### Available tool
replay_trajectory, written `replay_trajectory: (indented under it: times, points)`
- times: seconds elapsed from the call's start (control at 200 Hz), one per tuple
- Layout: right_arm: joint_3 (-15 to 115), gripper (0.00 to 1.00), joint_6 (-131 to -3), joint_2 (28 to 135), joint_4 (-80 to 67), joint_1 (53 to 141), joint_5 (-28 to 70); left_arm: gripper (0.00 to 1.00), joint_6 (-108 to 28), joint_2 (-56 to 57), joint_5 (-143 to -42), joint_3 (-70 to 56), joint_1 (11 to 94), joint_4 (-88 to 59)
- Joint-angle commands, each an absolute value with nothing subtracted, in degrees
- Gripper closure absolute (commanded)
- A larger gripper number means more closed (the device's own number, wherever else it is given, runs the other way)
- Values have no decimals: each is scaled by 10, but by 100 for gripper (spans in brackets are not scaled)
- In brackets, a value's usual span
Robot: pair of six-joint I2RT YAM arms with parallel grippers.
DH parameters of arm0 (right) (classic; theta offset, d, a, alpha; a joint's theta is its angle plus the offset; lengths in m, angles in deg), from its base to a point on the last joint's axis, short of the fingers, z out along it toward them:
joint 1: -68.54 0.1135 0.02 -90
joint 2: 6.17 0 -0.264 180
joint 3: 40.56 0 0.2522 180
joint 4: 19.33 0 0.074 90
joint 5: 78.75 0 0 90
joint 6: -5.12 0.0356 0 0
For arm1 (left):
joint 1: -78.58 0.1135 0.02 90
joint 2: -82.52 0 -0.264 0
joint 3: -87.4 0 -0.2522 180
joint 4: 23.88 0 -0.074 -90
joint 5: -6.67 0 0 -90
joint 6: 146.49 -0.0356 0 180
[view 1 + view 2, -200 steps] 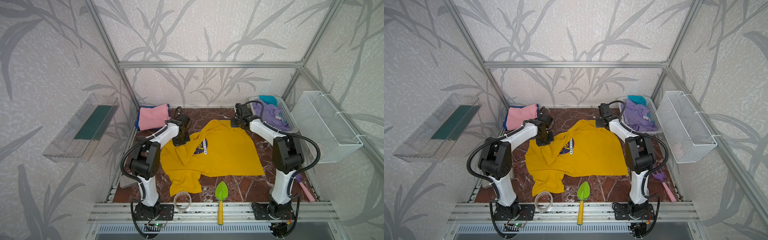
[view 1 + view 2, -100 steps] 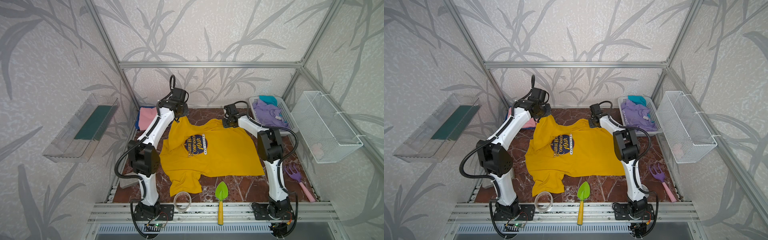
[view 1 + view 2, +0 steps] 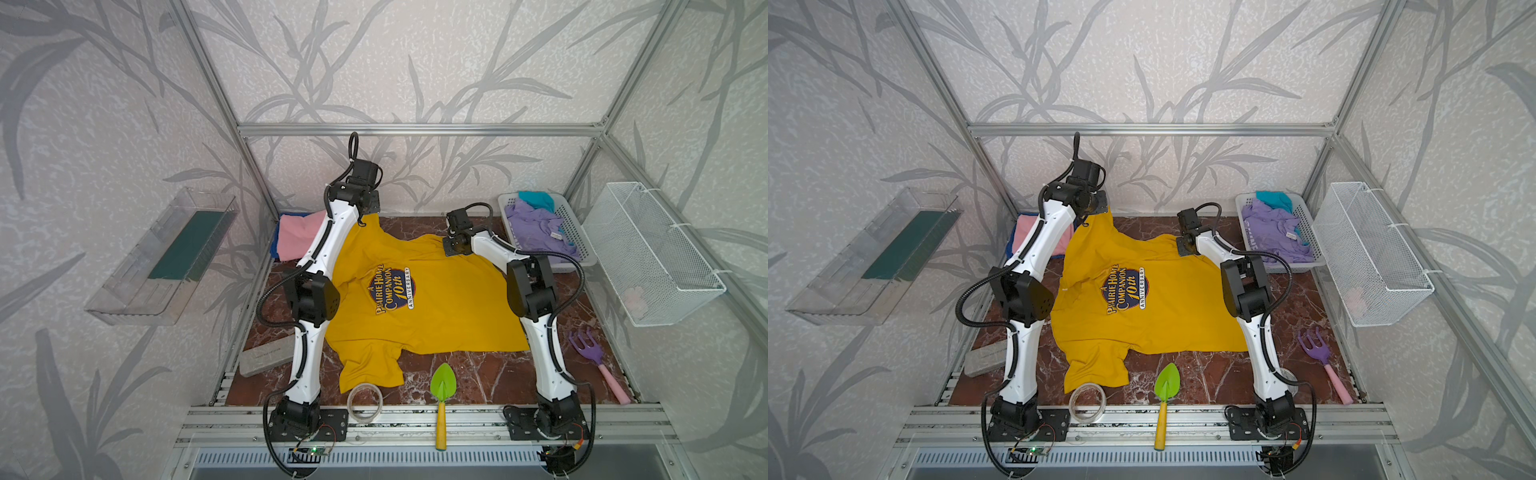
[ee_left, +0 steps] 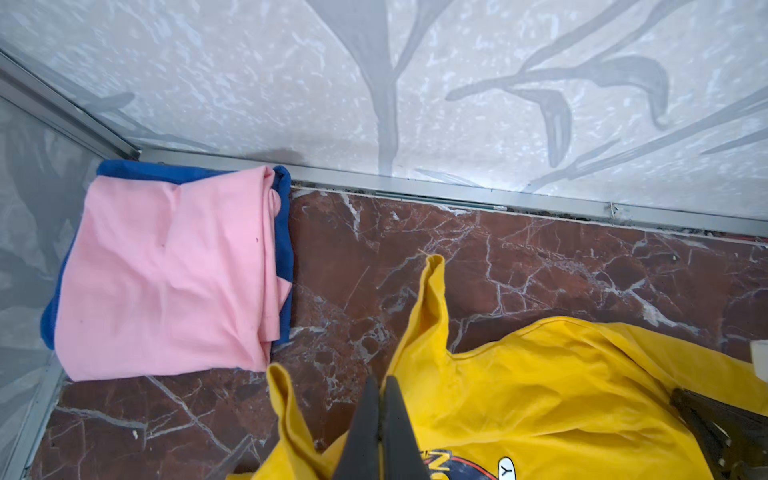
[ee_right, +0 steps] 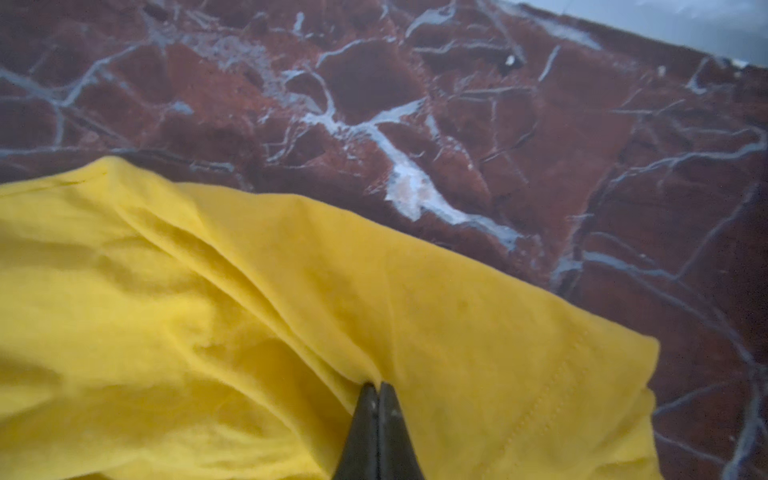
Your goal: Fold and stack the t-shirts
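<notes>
Step, judged: spreading mustard-yellow cotton t-shirt with dark blue oval print (image 3: 436, 307) flat before folding. Left jaws together, clamped on raised shirt corner; cloth drapes below them. Right jaws together, pinching fold of cloth low on red marble surface (image 3: 478, 374). Folded pink t-shirt (image 4: 166, 274) on blue t-shirt (image 4: 284, 249) lies beside left jaws. Next: lower left corner, pull taut, release.
</notes>
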State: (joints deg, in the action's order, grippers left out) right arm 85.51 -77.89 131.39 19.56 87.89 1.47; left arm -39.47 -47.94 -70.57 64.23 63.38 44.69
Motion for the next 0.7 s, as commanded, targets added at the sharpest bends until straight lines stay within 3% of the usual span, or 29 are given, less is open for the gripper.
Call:
replay_trajectory:
  times: [0.0,0.245,0.49,0.585,0.695]
  points:
    - [854,100,-748,1286,161,856,-35,100,-432,-493,-672,663,651,437]
    - [844,100,-731,1235,109,804,-78,100,-452,-533,-698,664,685,351]
    - [947,100,-764,1306,118,792,-74,100,-457,-592,-730,666,678,257]
    - [1035,91,-792,1364,143,792,-70,100,-461,-607,-710,677,678,226]
    - [1178,64,-818,1452,199,792,-79,100,-471,-627,-696,702,678,193]
